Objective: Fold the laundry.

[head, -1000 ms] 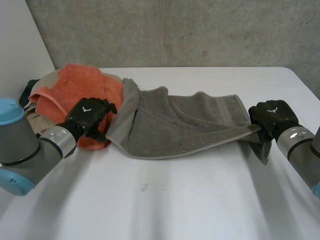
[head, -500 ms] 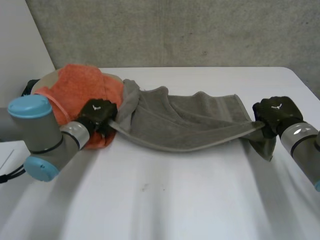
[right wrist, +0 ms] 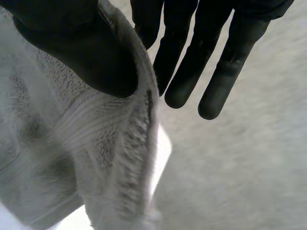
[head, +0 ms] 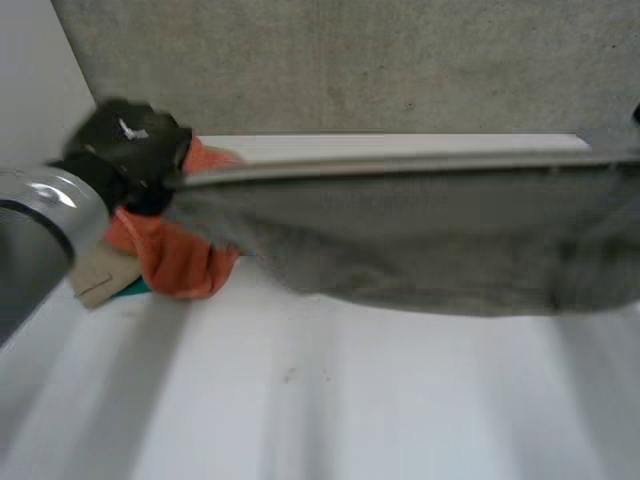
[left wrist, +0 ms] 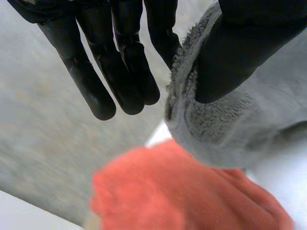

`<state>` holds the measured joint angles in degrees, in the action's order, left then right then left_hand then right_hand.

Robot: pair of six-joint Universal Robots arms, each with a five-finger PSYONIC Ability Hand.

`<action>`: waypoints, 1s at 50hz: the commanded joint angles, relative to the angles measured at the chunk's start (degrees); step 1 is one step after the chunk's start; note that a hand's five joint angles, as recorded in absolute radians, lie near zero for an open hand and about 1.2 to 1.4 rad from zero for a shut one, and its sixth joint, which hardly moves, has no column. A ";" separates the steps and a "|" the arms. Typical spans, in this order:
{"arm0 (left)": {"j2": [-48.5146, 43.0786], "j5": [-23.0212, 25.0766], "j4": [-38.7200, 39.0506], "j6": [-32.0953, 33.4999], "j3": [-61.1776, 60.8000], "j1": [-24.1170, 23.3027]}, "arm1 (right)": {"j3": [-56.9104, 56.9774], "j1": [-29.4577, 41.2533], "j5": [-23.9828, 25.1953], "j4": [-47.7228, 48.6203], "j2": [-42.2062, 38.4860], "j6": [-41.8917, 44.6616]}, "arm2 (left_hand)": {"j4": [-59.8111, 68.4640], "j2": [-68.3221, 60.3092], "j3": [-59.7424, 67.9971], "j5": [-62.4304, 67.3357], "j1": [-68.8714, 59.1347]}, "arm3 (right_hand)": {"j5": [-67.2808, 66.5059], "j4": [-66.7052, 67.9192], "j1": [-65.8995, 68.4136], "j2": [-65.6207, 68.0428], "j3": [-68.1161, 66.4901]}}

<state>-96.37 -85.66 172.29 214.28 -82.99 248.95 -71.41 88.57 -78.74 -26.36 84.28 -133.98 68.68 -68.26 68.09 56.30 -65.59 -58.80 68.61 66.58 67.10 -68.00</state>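
While the grey towel (head: 420, 240) hangs stretched across the middle of the head view, top edge taut and lower edge sagging low over the tabletop (head: 330, 400), the step in hand looks like spreading it out ahead of a first fold. The left hand (head: 130, 150), at the upper left of the frame, pinches one end of the top edge between thumb and a finger, its other fingers straight. The right hand (right wrist: 81, 43) pinches the opposite end the same way. Next, I judge, the towel needs laying flat, and the lower half of the frame offers bare tabletop for that. At centre left, the orange towel (head: 180, 265), heaped by a beige cloth (head: 100, 280), crowds that end, so lowering toward the near side should keep clear.
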 commanded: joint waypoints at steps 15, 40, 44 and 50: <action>-34.15 -5.57 36.60 3.61 46.43 -2.77 | 16.48 5.12 -13.28 49.72 -17.92 -8.31 | 11.32 -11.74 11.91 13.70 -14.41 | -11.20 11.39 13.42 12.90 -12.00; -32.57 -4.69 31.53 5.80 11.38 -8.21 | -0.92 5.56 -5.63 41.75 -27.68 -10.16 | 11.32 -11.74 11.91 13.70 -14.41 | -11.20 11.39 13.42 12.90 -12.00; -29.50 -4.95 27.76 10.10 3.90 -9.71 | -7.15 5.30 -5.02 34.82 -26.71 -8.41 | 11.32 -11.74 11.91 13.70 -14.41 | -11.20 11.39 13.42 12.90 -12.00; -18.43 -7.41 13.09 13.89 -10.16 -11.29 | -14.80 1.09 -4.93 21.11 -18.02 -2.44 | 11.32 -11.74 11.91 13.70 -14.41 | -11.20 11.39 13.42 12.90 -12.00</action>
<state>-123.18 -91.20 196.56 225.34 -82.67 238.92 -79.68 93.26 -83.74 6.19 58.94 -141.31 68.73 -68.48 68.16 57.58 -65.59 -59.10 68.62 66.58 67.10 -68.04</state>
